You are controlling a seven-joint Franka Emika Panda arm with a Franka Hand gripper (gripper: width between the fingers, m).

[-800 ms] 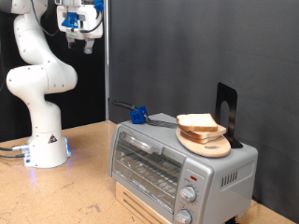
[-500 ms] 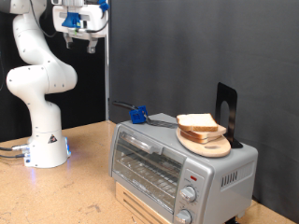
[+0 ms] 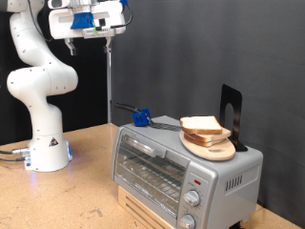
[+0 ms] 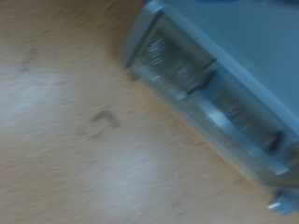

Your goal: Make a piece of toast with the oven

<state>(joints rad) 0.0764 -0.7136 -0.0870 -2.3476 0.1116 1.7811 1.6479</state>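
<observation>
One wooden table (image 3: 86, 196) is spreading across the bottom of the exterior view, its pale grain running under everything, with its edges running out of frame. Behind it a flat black backdrop is filling most of the picture. The white Franka arm (image 3: 36, 81) is standing at the exterior view's left on a round base glowing faintly blue, its smooth rounded joints curving upward until the upper links are getting cut off by the top edge.

The toaster oven (image 3: 181, 172) is sitting at lower right, a boxy silver-metal shell with a glass door, a wire rack showing dimly behind it, a red light and two knobs down its front; its lower corner is getting lost at the bottom of the frame. The wrist view is showing the same oven (image 4: 220, 84) only as a smeared grey blur over wood.

On the oven's roof a round wooden board (image 3: 210, 145) is lying flat, and the piece of toast (image 3: 201, 125), pale with a light-brown crust, is resting on top of other slices stacked there.

The gripper (image 3: 95, 24) is hanging high at upper left, well apart from the bread; its fingers are set wide open.
</observation>
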